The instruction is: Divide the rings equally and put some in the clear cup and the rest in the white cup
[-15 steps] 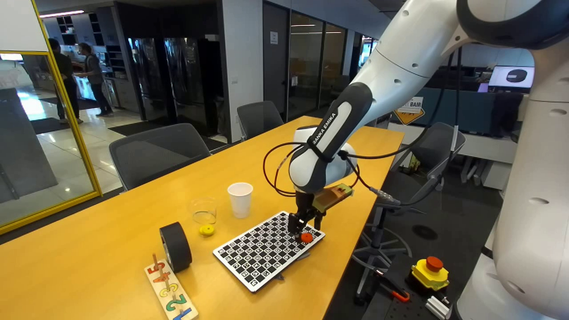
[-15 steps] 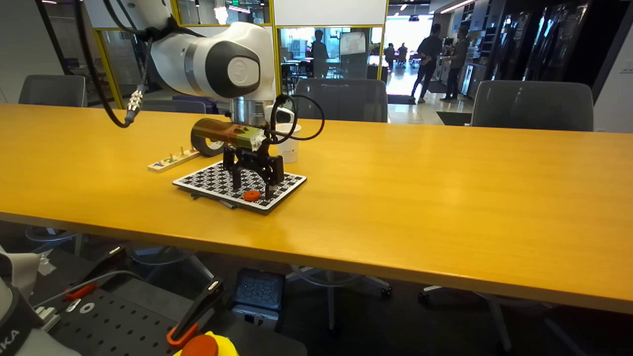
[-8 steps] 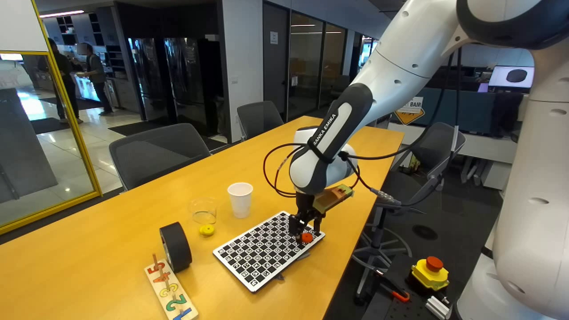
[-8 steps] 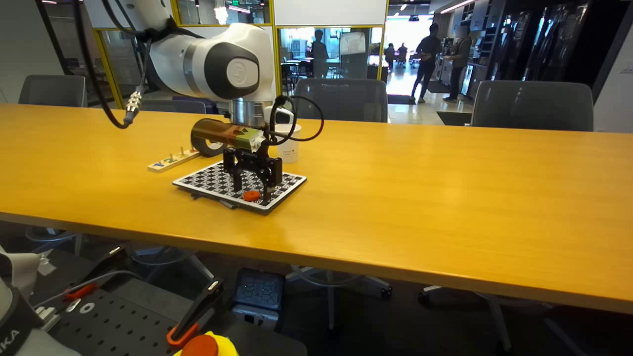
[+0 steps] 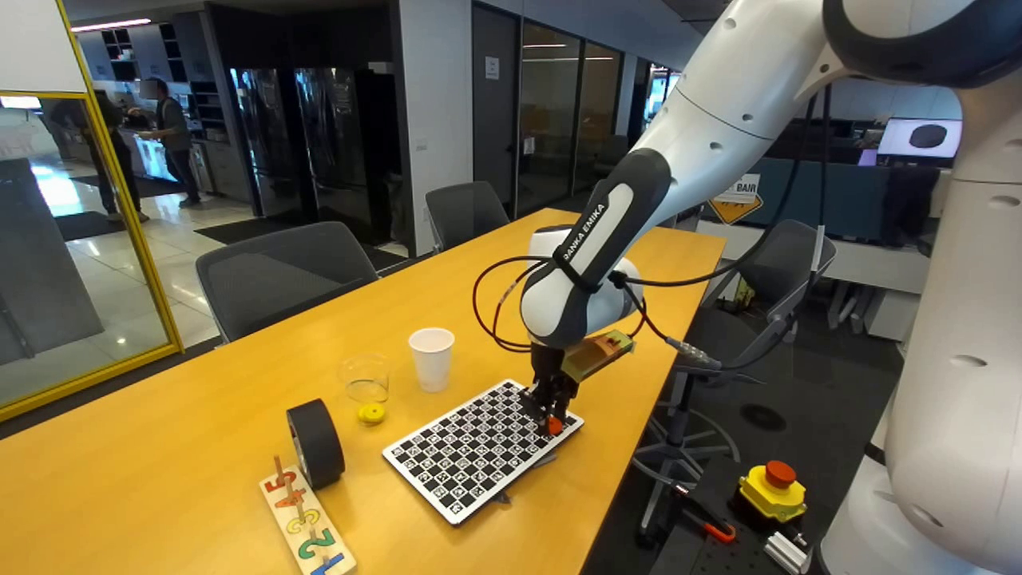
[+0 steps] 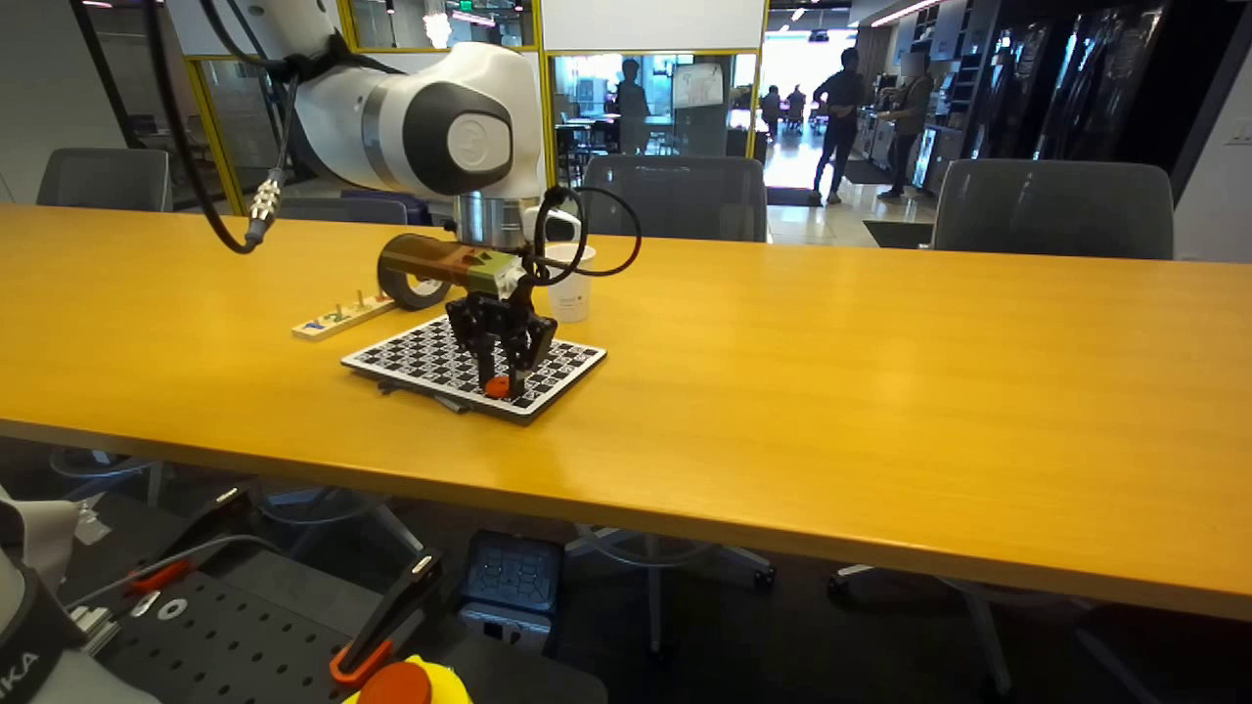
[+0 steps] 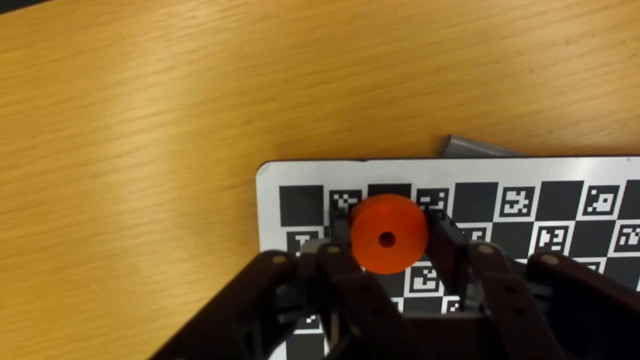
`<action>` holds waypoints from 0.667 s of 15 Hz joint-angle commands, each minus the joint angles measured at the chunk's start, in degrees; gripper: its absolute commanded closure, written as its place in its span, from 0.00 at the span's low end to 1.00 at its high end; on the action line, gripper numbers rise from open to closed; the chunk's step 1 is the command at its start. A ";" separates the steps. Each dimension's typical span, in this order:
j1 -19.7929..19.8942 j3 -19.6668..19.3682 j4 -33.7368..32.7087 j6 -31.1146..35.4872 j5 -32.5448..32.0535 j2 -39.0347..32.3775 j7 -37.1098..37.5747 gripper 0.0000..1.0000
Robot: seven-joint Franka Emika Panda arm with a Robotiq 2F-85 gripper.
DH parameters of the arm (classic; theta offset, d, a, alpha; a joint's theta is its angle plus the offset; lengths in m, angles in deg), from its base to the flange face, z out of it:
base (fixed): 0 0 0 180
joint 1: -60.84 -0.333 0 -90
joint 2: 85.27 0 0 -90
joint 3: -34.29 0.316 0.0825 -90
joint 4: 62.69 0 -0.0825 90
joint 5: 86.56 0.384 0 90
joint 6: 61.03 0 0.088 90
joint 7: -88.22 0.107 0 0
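An orange ring (image 7: 390,235) with a small central hole sits at the corner of the checkered board. My gripper (image 6: 501,385) is shut on it, one finger against each side, as the wrist view shows. The white cup (image 5: 432,363) stands upright on the table beyond the board; a cable and the arm partly cover the same white cup (image 6: 570,293) in an exterior view. Left of it is the clear cup (image 5: 366,378). A yellow ring (image 5: 371,413) shows at the clear cup's foot; I cannot tell whether it is inside or in front.
The checkered board (image 5: 471,455) lies flat under the gripper, a grey piece (image 7: 475,148) sticking out beneath its edge. A thick black roll (image 5: 316,444) stands on its side near a wooden peg board (image 5: 307,523) with painted numbers. Chairs line the table (image 6: 880,391).
The gripper's fingers have come together from wide apart onto the orange ring. The arm has otherwise barely moved, and the cups stand where they were.
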 commanded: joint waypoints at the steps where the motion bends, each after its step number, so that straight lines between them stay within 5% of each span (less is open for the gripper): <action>1: 0.15 0.31 0.99 1.91 1.19 0.56 -0.85 0.78; 10: -0.26 0.50 -1.33 -0.18 0.60 4.67 -0.61 0.78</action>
